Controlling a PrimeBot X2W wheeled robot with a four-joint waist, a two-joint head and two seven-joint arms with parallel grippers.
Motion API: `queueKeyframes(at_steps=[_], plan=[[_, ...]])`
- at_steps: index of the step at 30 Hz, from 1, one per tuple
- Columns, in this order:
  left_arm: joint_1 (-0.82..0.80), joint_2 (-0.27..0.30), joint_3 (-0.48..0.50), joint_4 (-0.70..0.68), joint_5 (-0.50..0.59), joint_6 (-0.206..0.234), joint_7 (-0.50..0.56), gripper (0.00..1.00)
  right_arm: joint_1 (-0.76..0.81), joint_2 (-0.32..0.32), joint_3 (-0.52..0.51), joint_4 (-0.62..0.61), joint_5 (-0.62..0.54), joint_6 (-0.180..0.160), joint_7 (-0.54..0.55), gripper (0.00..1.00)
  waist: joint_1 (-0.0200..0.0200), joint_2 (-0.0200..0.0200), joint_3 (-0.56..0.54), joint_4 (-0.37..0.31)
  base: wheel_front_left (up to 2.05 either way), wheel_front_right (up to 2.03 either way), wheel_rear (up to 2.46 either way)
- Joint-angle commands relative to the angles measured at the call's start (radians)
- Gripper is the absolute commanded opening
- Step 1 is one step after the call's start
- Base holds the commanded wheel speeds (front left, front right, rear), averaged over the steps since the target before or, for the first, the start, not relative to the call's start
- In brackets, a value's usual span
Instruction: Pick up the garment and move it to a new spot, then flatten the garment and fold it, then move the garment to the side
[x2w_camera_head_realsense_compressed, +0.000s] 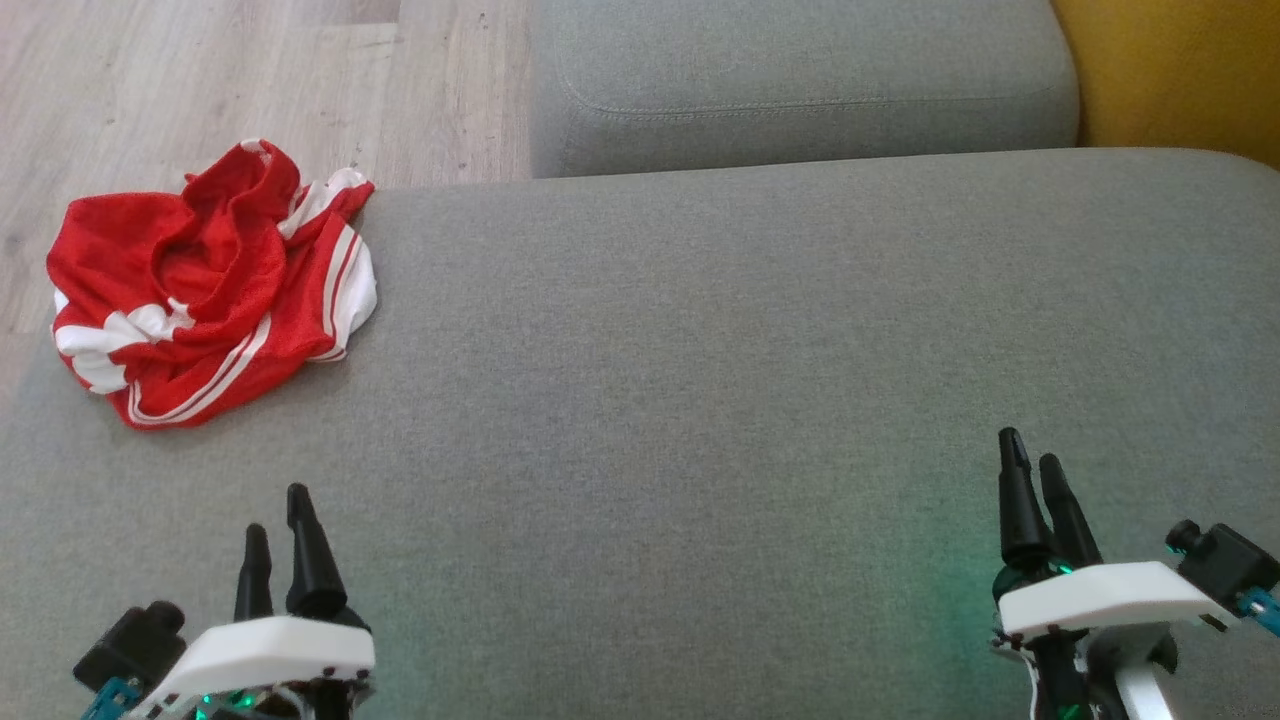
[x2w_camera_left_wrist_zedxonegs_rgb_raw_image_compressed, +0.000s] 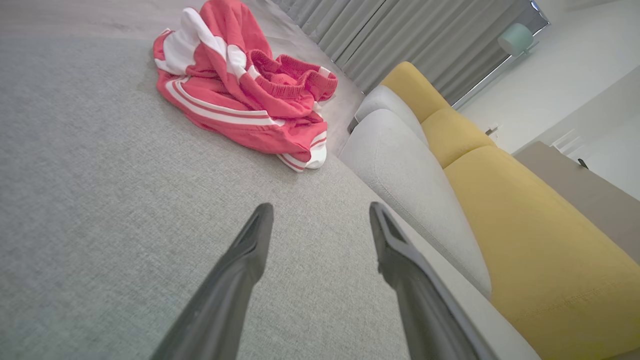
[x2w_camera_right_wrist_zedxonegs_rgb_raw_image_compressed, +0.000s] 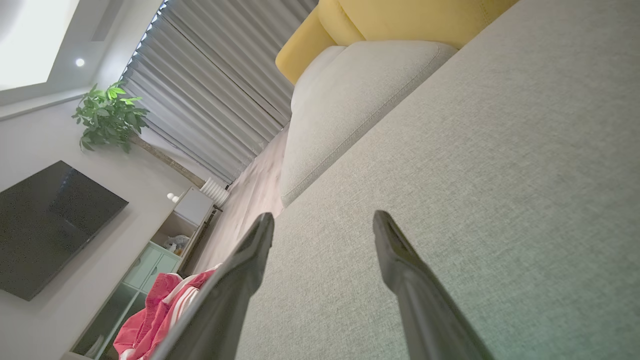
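Note:
The garment (x2w_camera_head_realsense_compressed: 205, 285) is a crumpled red piece with white stripes, lying at the far left corner of the grey sofa seat (x2w_camera_head_realsense_compressed: 700, 400). Its waistband shows in the left wrist view, where the garment (x2w_camera_left_wrist_zedxonegs_rgb_raw_image_compressed: 245, 90) lies well ahead of the fingers. My left gripper (x2w_camera_head_realsense_compressed: 280, 535) hovers open near the front left, below the garment and apart from it, with nothing between its fingers. At the front right my right gripper (x2w_camera_head_realsense_compressed: 1035, 470) stands open and empty, far from the garment (x2w_camera_right_wrist_zedxonegs_rgb_raw_image_compressed: 160, 310), which peeks from behind its left finger.
A second grey cushion (x2w_camera_head_realsense_compressed: 800, 80) lies beyond the seat, with a yellow cushion (x2w_camera_head_realsense_compressed: 1180, 70) at the far right. Wooden floor (x2w_camera_head_realsense_compressed: 200, 90) runs past the seat's left edge. A TV (x2w_camera_right_wrist_zedxonegs_rgb_raw_image_compressed: 45, 225), a plant (x2w_camera_right_wrist_zedxonegs_rgb_raw_image_compressed: 107, 115) and curtains (x2w_camera_right_wrist_zedxonegs_rgb_raw_image_compressed: 215, 90) stand farther off.

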Motion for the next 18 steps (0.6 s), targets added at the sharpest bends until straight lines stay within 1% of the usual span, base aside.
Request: queueKeyframes(at_steps=[1, 11, 12, 18], plan=[[-0.022, 0.008, 0.005, -0.041, 0.041, 0.010, -0.015, 1.00, -0.050, -0.008, 0.022, -0.041, -0.042, 0.000, -0.016, 1.00, -0.0002, 0.0000, -0.001, 0.001, 0.00, 0.00, 0.00], [-0.012, 0.008, -0.017, -0.060, 0.175, 0.032, -0.045, 1.00, -0.048, -0.008, 0.050, -0.040, -0.156, 0.000, -0.046, 1.00, -0.0002, 0.0000, -0.007, 0.004, 0.00, 0.00, 0.00], [-0.012, 0.008, -0.017, -0.060, 0.175, 0.032, -0.045, 1.00, -0.048, -0.008, 0.050, -0.040, -0.156, 0.000, -0.046, 1.00, -0.0002, 0.0000, -0.007, 0.004, 0.00, 0.00, 0.00], [-0.004, 0.009, -0.034, -0.071, 0.267, 0.043, -0.063, 1.00, -0.045, -0.009, 0.065, -0.041, -0.226, 0.000, -0.063, 1.00, -0.0002, 0.0000, -0.011, 0.006, 0.00, 0.00, 0.00]])
